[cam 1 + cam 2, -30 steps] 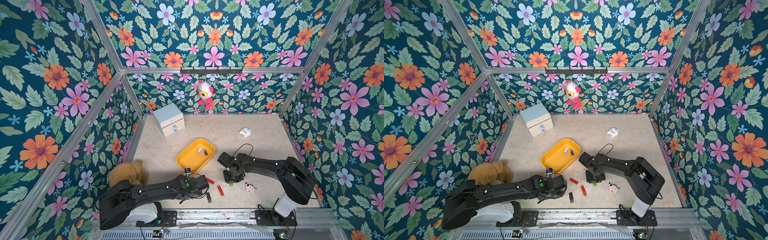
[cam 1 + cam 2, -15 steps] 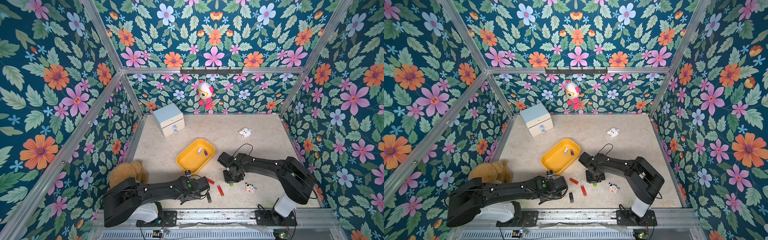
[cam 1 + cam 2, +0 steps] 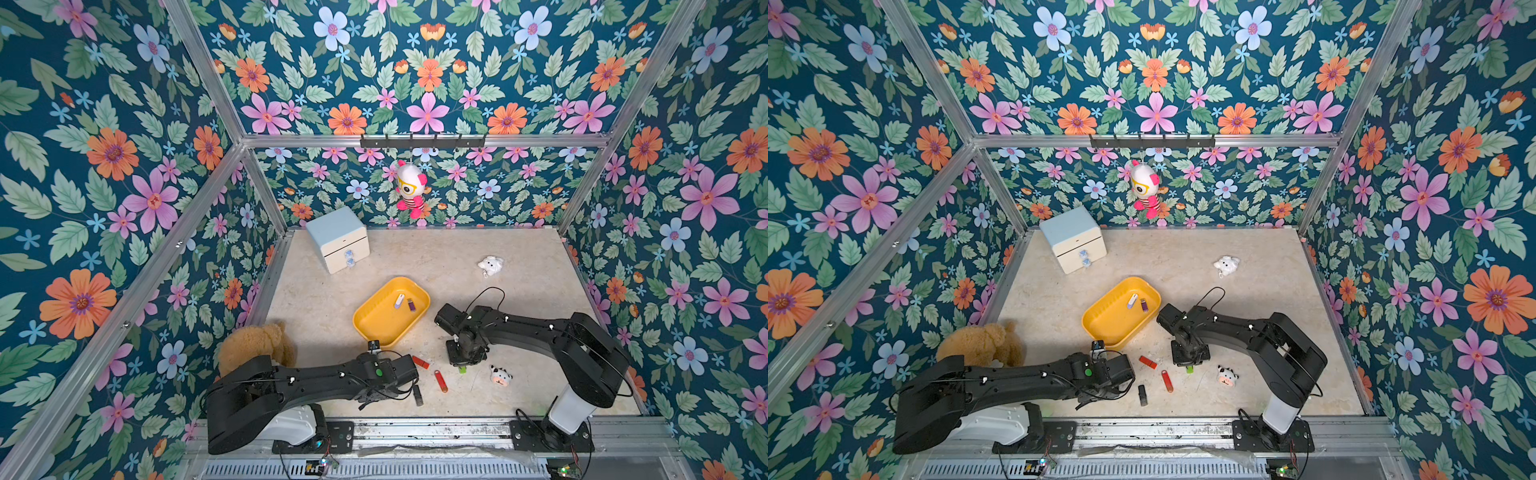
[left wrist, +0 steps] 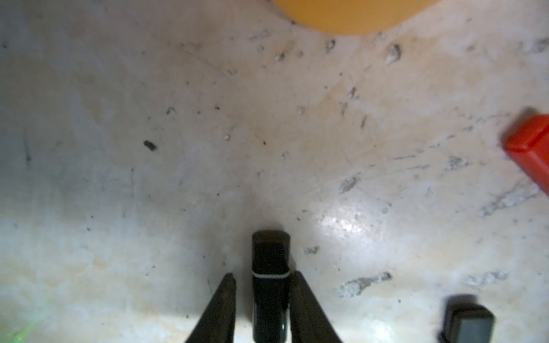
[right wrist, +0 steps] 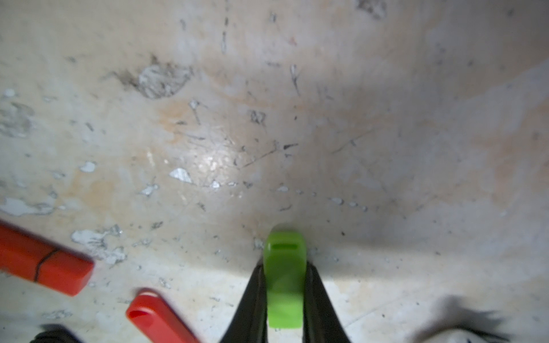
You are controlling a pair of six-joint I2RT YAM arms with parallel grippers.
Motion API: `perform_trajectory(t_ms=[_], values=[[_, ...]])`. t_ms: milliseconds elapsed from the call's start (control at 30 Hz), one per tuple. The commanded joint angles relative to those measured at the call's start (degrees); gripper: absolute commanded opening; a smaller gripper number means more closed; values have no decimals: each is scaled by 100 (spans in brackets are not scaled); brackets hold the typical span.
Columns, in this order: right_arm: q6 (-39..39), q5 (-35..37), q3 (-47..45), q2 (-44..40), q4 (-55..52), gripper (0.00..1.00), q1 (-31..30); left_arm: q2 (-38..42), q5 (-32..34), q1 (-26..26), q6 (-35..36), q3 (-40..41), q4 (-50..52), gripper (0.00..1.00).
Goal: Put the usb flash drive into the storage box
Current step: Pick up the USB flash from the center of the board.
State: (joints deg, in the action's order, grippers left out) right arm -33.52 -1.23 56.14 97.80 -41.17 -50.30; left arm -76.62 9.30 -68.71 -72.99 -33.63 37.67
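The yellow storage box [image 3: 374,328] [image 3: 1104,326] lies mid-table with two small usb flash drives [image 3: 399,301] inside; its edge shows in the left wrist view [image 4: 350,14]. My left gripper [image 4: 263,276] straddles a black flash drive [image 4: 270,255] on the table. One finger touches it and a thin gap shows at the other finger [image 4: 227,285]. In both top views that drive is hidden under the left wrist. My right gripper [image 5: 284,267] is shut on a green flash drive [image 5: 285,252] [image 3: 462,369], low over the table right of the box.
Two red drives [image 3: 420,362] [image 3: 440,381] and another black drive [image 3: 417,395] lie between the arms. A cow toy [image 3: 500,376] sits by the right gripper. A teddy [image 3: 255,345], a drawer cabinet [image 3: 338,239] and a white toy [image 3: 491,266] stand farther off.
The left jaws have narrowed from wide open to close around the black drive, and the left arm has sunk a little. The right arm has stayed still.
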Motion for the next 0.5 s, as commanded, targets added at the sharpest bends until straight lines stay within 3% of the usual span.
perform_trajectory(t_ms=[0, 200, 367, 467], values=[[-35, -87, -33, 81, -83, 0, -6, -69, -385, -1, 10, 112, -310, 29], [-41, -57, -30, 40, -102, 0, -14, -58, -411, 0, 20, 155, -373, 18], [-49, -18, 22, -41, -134, 0, -14, -20, -414, 5, 39, 190, -418, 0], [-54, 41, 104, -131, -214, 0, -10, -7, -405, 3, 39, 181, -402, 0]])
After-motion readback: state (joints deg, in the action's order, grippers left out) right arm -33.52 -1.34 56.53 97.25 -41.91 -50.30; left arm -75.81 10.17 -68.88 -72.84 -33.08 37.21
